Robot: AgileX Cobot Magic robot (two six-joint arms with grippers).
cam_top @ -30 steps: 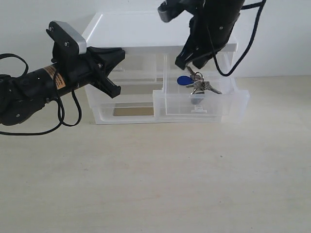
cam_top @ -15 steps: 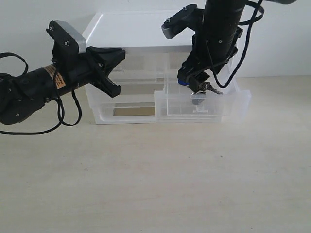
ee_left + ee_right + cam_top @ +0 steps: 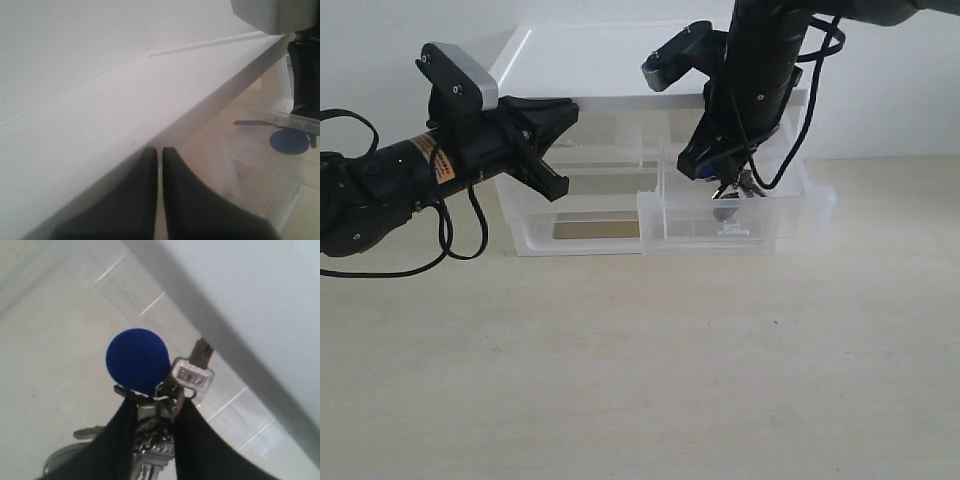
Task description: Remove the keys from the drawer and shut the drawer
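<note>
The drawer stands pulled out from the top right of the white cabinet. Inside it lie the keys. My right gripper reaches down into the drawer. In the right wrist view the right gripper is shut on the silver key bunch, with the blue key cap and a silver key just past the fingertips. My left gripper hovers at the cabinet's left front. The left gripper is shut and empty, and its view also catches the blue cap.
The twin drawer at the top left is pushed in. The full-width drawer below it sticks out a little. Wooden tabletop spreads in front of the cabinet. Black cables trail from the left arm.
My right gripper has come down into the drawer and its fingers now clasp the keys, hiding most of the blue cap in the exterior view. The left arm has stayed still.
</note>
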